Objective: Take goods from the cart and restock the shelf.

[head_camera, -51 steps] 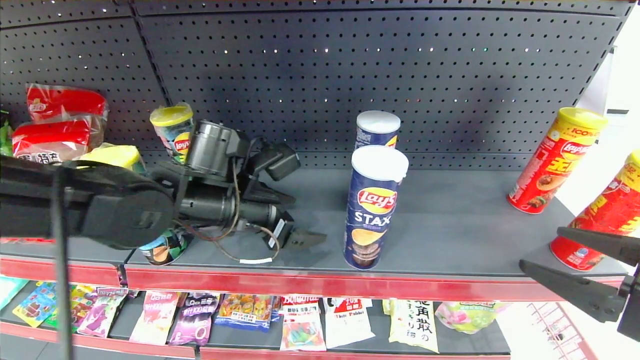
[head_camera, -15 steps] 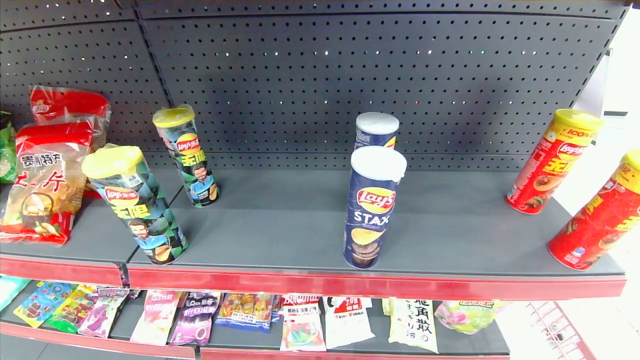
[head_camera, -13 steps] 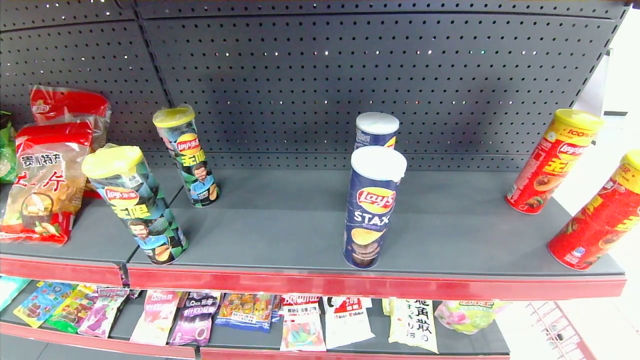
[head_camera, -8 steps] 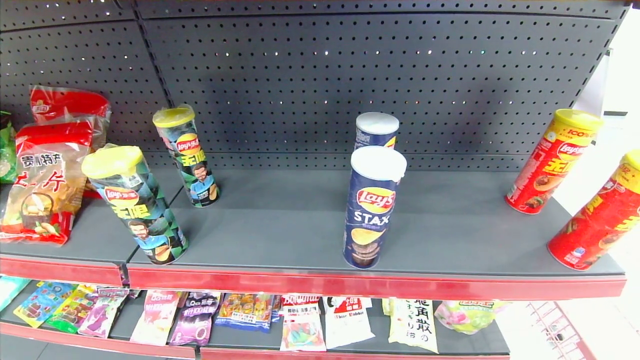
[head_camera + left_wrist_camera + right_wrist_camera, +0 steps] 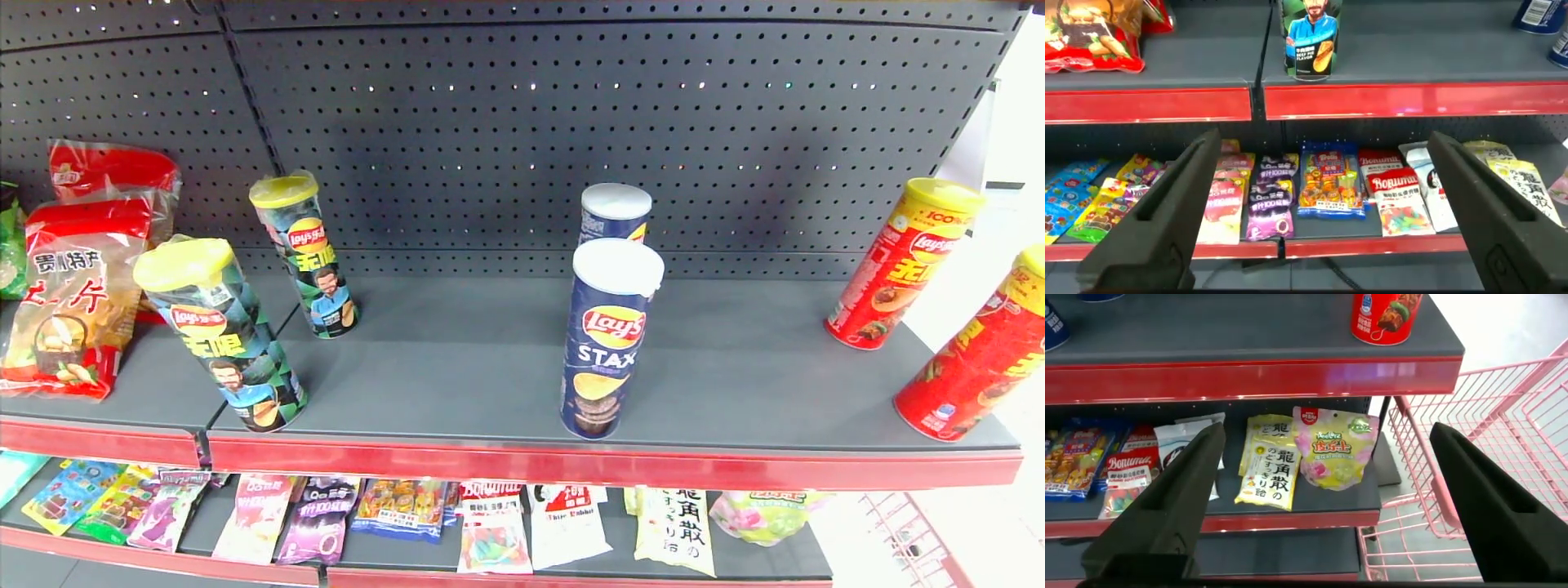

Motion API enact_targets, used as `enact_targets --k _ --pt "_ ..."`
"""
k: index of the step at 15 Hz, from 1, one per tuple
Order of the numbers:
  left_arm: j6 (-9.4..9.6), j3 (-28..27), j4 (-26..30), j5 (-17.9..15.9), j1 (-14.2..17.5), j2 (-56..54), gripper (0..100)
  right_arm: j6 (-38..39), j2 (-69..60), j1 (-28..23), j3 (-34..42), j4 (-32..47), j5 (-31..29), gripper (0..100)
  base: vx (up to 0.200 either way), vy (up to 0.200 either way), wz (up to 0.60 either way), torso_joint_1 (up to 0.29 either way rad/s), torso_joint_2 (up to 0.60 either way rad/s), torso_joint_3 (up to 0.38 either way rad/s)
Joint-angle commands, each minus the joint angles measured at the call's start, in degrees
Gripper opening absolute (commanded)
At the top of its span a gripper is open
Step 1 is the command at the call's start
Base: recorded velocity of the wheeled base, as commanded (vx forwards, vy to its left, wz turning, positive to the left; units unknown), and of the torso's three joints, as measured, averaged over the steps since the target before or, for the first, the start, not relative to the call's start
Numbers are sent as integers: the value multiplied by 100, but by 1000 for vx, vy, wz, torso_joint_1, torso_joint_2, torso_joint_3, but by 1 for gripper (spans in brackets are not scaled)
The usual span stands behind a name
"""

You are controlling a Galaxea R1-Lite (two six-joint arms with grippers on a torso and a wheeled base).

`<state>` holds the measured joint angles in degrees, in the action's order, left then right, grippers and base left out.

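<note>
The upper shelf [image 5: 490, 359] has a grey board with a red front edge, and six tall cans stand on it in three pairs. At the left end there are two green cans with yellow lids: the front green can [image 5: 219, 335] stands at the edge and the rear green can [image 5: 306, 255] is closer to the perforated back wall. In the middle, the front blue can [image 5: 608, 339] stands upright near the edge, and the rear blue can [image 5: 614, 214] is directly behind it. At the right end the rear red can [image 5: 902, 263] and the front red can [image 5: 971, 359] stand near each other. Red snack bags [image 5: 69, 286] lie at the far left of the shelf. The lower shelf [image 5: 735, 563] carries a row of flat packets [image 5: 392, 510]. The left claw [image 5: 1319, 220] is in front of this lower shelf, below the front green can; its two fingers are wide apart and there is nothing between them. The right claw [image 5: 1327, 510] is also spread wide and empty, below the front red can, and the pink cart [image 5: 1503, 449] stands just beside the shelf's right end.
</note>
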<state>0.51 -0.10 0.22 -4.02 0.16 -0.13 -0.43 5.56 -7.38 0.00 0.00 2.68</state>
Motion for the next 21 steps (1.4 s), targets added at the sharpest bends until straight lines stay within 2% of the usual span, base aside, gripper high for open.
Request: enact_targets --k 1,4,20,21 --pt "2 1 4 -2 2 13 100 -1 15 -1 0 0 4 100 0 0 0 0 0 0" --pt "2 1 4 -2 2 13 100 -1 15 -1 0 0 4 100 0 0 -400 0 3 0" --pt "28 1 4 -20 2 13 100 -10 15 -1 0 0 4 100 0 0 0 0 0 0" --pt "37 1 4 -20 2 13 100 -10 15 -1 0 0 4 100 200 0 0 2 -2 -2"
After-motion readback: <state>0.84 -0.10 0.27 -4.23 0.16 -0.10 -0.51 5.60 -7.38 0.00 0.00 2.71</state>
